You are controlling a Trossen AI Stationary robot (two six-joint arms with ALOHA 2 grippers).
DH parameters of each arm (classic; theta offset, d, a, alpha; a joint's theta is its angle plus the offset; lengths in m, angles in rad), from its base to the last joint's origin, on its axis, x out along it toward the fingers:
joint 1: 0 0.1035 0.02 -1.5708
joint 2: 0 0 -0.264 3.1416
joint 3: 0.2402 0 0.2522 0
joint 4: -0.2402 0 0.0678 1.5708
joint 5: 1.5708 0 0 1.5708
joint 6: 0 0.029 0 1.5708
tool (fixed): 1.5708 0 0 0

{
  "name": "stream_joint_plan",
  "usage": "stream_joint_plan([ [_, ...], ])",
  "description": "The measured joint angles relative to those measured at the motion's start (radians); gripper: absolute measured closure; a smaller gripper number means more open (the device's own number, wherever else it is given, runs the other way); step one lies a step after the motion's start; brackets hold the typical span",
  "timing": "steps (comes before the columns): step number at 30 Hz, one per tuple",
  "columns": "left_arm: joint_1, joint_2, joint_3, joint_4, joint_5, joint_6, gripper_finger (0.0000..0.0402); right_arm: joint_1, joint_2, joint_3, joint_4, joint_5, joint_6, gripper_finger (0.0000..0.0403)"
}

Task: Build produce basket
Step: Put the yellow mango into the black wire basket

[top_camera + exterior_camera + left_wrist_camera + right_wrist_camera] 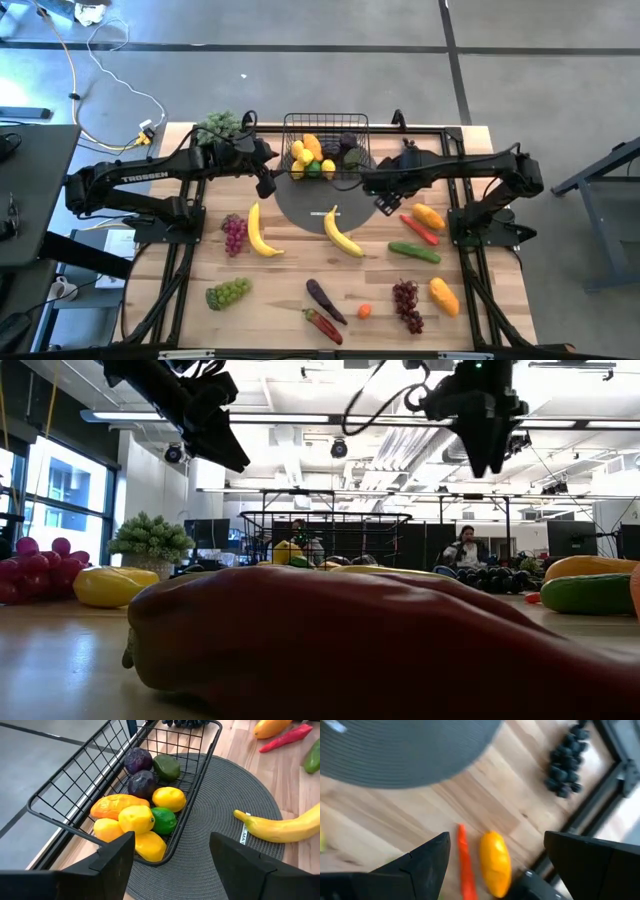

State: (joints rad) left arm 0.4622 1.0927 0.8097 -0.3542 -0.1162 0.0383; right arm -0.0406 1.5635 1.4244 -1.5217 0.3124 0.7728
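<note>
We note the basket (200, 765), black wire in an open square grid, standing at the far edge of the wood-plank table (280, 300), partly on a round ribbed grey mat (225, 820). Inside it lie smooth lemons (169, 798), a lime (164, 820), a mango (116, 805) and dark purple rounds. The left gripper (172, 857) hangs just beside the basket, fingers apart, holding nothing. The right gripper (495, 852) hovers over bare wood near a mango (495, 862), likewise spread and empty.
</note>
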Motion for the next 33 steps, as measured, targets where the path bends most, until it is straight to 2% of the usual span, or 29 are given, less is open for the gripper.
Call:
stream_joint_plan([
  [4, 0.0, 0.0, 0.0, 0.006, -0.003, 0.0, 0.0154, 0.002, -0.014, -0.05, -0.005, 0.009, 0.013, 0.0099],
  [17, 0.004, 0.0, 0.0, 0.016, -0.03, 0.063, 0.0154, -0.004, -0.132, -0.328, 0.109, -0.116, 0.061, 0.0099],
  [23, 0.005, 0.0, 0.0, 0.017, -0.03, 0.063, 0.0154, -0.043, -0.145, -0.443, 0.192, -0.197, 0.058, 0.0099],
  [33, 0.005, 0.001, 0.0, 0.017, -0.034, 0.062, 0.0154, -0.093, -0.145, -0.563, 0.285, -0.239, 0.031, 0.0099],
])
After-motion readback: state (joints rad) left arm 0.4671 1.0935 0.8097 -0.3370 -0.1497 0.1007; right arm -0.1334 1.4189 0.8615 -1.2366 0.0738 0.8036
